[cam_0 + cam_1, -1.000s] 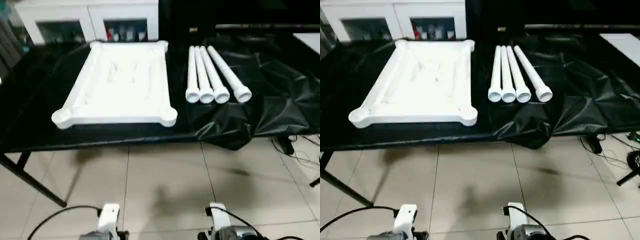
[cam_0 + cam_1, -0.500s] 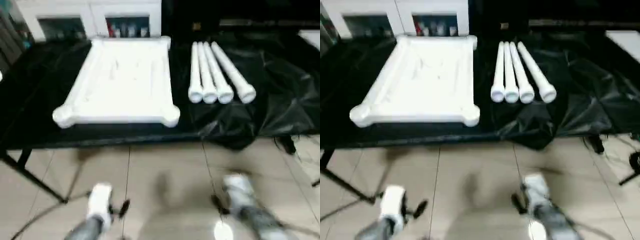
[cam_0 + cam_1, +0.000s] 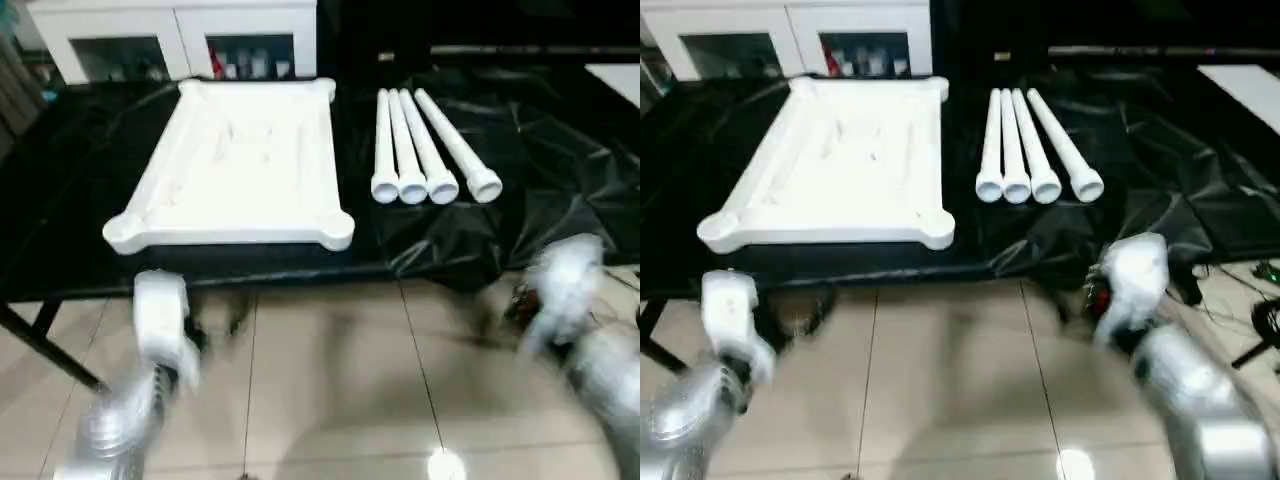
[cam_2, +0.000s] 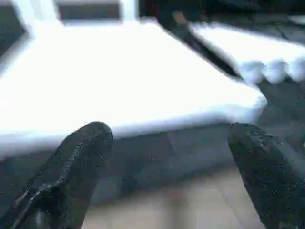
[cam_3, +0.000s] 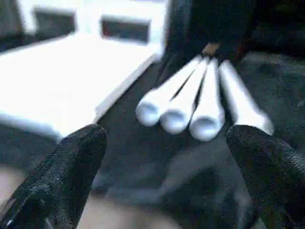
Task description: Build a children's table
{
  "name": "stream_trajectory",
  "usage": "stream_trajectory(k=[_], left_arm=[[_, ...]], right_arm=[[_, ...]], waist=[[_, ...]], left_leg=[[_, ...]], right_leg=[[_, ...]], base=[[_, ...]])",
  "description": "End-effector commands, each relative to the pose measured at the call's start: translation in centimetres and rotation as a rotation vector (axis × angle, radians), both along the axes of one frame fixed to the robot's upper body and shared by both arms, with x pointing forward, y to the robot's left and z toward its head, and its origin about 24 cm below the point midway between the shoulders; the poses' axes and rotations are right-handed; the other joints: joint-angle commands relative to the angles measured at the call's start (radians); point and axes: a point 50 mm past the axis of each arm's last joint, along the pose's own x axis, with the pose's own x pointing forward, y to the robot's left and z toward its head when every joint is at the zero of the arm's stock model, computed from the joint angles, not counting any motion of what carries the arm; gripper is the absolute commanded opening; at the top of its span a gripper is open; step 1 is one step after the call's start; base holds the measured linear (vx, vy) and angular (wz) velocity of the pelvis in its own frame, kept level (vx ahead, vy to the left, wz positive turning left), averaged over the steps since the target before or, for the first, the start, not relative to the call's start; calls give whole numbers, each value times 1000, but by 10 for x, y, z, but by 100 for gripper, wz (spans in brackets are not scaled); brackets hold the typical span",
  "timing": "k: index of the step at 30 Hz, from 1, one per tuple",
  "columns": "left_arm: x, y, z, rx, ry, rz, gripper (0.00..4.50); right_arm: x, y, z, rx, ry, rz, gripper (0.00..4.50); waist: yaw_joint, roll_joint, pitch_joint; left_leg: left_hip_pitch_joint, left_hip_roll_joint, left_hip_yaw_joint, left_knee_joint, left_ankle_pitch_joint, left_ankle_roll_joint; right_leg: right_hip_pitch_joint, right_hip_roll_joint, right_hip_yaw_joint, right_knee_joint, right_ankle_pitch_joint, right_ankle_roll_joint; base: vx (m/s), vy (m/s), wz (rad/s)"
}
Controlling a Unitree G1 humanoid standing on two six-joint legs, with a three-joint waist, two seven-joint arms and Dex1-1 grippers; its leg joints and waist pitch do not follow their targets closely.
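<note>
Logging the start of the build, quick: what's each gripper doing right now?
Left gripper: open, holding nothing, short of the tabletop.
Right gripper: open, holding nothing, short of the four legs.

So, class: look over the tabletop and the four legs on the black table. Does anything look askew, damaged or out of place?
Nothing looks damaged. The tabletop lies flat, underside up. Three of the four legs lie parallel and touching; the rightmost splays away slightly at its near end.
</note>
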Motion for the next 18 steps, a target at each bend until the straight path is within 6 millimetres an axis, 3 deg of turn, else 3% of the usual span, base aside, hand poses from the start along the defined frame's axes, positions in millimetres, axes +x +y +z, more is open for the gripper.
stream_trajectory(k=[1,2,3,4,5,7,8,9,11,12,13,14,15,16,17,18], left_arm=[[4,2,0,-13,0,38,447],[10,-1,5,-83,-29,46,447],[18,-7,8,-137,-17,39,447],[20,-8,8,-132,-12,41,447],[25,-11,6,-101,14,49,447],[30,-12,5,-66,18,82,447],[33,-12,6,-47,10,109,447],[36,-12,8,-31,-2,124,447],[40,-16,10,3,4,118,447],[41,-18,12,28,-6,113,447],[41,-21,14,42,-13,110,447],[42,-24,17,65,-31,103,447],[43,-26,18,52,-29,101,447],[44,-28,20,49,-26,100,447],[46,-31,26,72,-40,89,447],[48,-34,30,92,-53,80,447]], right_arm=[[3,-2,1,4,-36,-33,450],[10,-3,3,-44,-53,-90,450],[20,-3,5,-76,-67,-203,450],[23,-2,4,-55,-46,-204,450],[28,4,0,61,13,-171,450],[34,9,-5,162,47,-174,450],[37,12,-7,184,51,-203,450],[41,17,-9,179,53,-202,450],[50,29,-9,187,50,-178,450],[54,35,-9,185,49,-162,450],[56,36,-8,184,48,-156,450],[58,38,-7,175,47,-146,450],[60,40,-6,164,50,-140,450],[61,40,-5,160,50,-137,450],[63,42,-1,159,52,-128,450],[65,42,1,162,52,-124,450]], waist=[[1,-9,-44],[4,-10,-52],[2,-12,-53],[3,-10,-58],[3,-15,-61],[3,-19,-58],[4,-18,-60],[2,-28,-59],[-6,-5,-62],[-12,5,-62],[-19,10,-62],[-32,24,-68],[-32,23,-68],[-28,19,-69],[-31,-13,-67],[-13,-57,-66]], left_leg=[[-2,44,-19,-65,-86,22],[-6,39,-21,-56,3,27],[-5,36,-19,-55,23,28],[-3,30,-18,-49,64,23],[-4,28,-18,-45,70,35],[-11,28,-18,-47,50,61],[-8,34,-17,-47,41,63],[-6,39,-20,-50,44,55],[14,56,-33,-53,60,13],[21,69,-44,-63,55,17],[29,95,-60,-76,54,42],[62,189,-110,-93,114,183],[59,206,-108,-89,144,287],[54,195,-95,-78,142,335],[42,164,-63,-58,113,375],[-37,-37,24,56,-20,340]], right_leg=[[32,-61,39,-74,-39,-134],[40,-56,37,-55,106,-157],[40,-52,35,-53,143,-167],[40,-48,34,-45,207,-181],[45,-46,35,-41,241,-182],[48,-52,36,-41,236,-179],[47,-56,35,-44,209,-180],[47,-50,30,-43,204,-185],[36,-15,-1,-35,209,-218],[32,-7,-15,-27,194,-235],[25,-5,-28,-20,167,-253],[-10,-27,-52,13,95,-297],[-20,-44,-58,25,76,-317],[-20,-55,-54,22,95,-346],[-14,-68,-44,1,132,-396],[51,-65,-4,-79,184,-461]], base=[[0,0,0],[0,0,0],[0,0,0],[0,0,0],[0,0,0],[0,0,0],[0,0,0],[0,0,0],[0,0,0],[0,0,0],[-8,-56,10],[-8,-56,10],[-9,-98,15],[-4,-137,14],[-4,-137,14],[-11,-137,14]])
